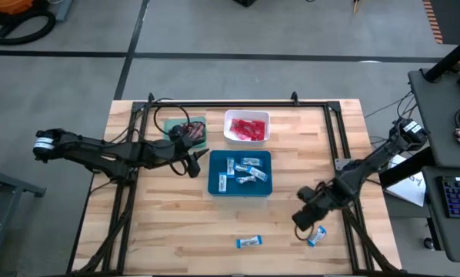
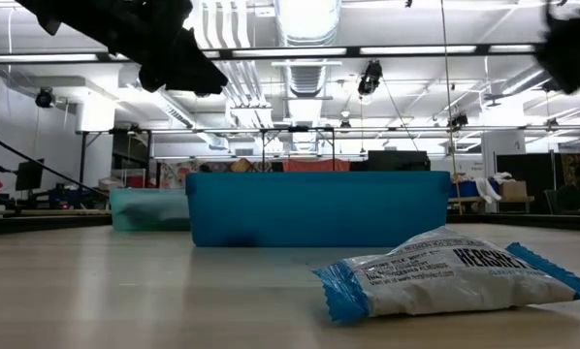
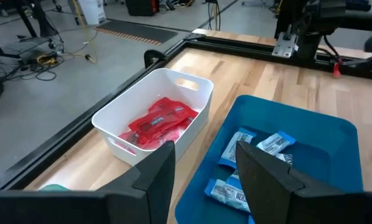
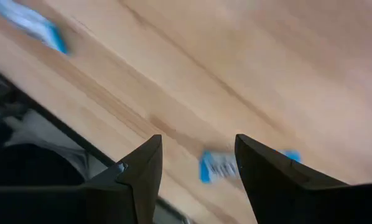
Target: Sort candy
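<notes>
Two blue-and-white candy bars lie loose on the wood near the table's near edge: one (image 1: 248, 242), the other (image 1: 316, 237), which the right wrist view shows beyond the gap between my fingers (image 4: 226, 167). More such bars fill the blue tray (image 1: 240, 173). Red packets (image 3: 161, 121) sit in the white tray (image 1: 247, 127). Dark brown bars show in the green tray. My right gripper (image 1: 303, 223) (image 4: 198, 143) hovers open just above the right-hand loose bar. My left gripper (image 1: 190, 154) (image 3: 204, 149) is open and empty, over the green tray (image 1: 191, 123) and beside the blue tray's left wall.
A black metal frame (image 1: 238, 104) runs along the table's far edge and down both sides. In the low view the nearest bar (image 2: 455, 276) lies close to the camera, with the blue tray (image 2: 319, 208) and green tray (image 2: 149, 208) behind it. Bare wood lies between the blue tray and the loose bars.
</notes>
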`<state>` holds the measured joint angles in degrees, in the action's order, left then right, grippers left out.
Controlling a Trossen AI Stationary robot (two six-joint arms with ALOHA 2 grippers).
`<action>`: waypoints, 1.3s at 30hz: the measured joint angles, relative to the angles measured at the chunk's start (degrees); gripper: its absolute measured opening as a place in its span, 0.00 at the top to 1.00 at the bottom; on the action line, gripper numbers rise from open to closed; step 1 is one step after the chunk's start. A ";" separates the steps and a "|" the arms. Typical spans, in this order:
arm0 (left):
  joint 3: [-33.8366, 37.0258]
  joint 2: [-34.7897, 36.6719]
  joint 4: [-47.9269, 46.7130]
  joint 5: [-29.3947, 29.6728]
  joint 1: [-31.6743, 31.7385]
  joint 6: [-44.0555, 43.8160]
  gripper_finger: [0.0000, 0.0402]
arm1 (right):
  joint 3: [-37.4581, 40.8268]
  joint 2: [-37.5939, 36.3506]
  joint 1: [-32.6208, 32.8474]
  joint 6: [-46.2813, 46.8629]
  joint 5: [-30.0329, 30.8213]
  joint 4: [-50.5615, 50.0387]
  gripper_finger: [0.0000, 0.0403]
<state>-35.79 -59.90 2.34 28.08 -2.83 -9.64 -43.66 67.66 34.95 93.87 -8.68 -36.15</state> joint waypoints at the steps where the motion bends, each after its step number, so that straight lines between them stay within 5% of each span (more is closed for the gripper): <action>1: 0.15 0.00 0.15 0.02 0.00 -0.12 0.62 | 0.00 0.00 1.24 2.19 -1.04 -1.06 0.52; 9: 0.26 0.00 0.93 0.06 0.02 0.14 0.62 | 0.00 0.30 8.03 10.53 -2.65 -2.94 0.52; 18: 0.26 0.00 1.41 0.09 0.02 1.20 0.62 | -0.11 7.90 14.73 -25.32 -3.10 -2.50 0.52; 28: 0.26 -0.02 1.59 0.10 0.02 1.21 0.62 | -1.05 17.79 15.20 -36.39 -3.27 -2.10 0.53; 39: 0.26 -0.02 1.71 0.10 0.02 1.22 0.62 | -1.88 18.32 15.18 -35.65 -3.33 -1.88 0.85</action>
<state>-35.53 -59.92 4.05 28.18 -2.81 -8.43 -45.54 85.98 50.13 58.22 -12.01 -38.03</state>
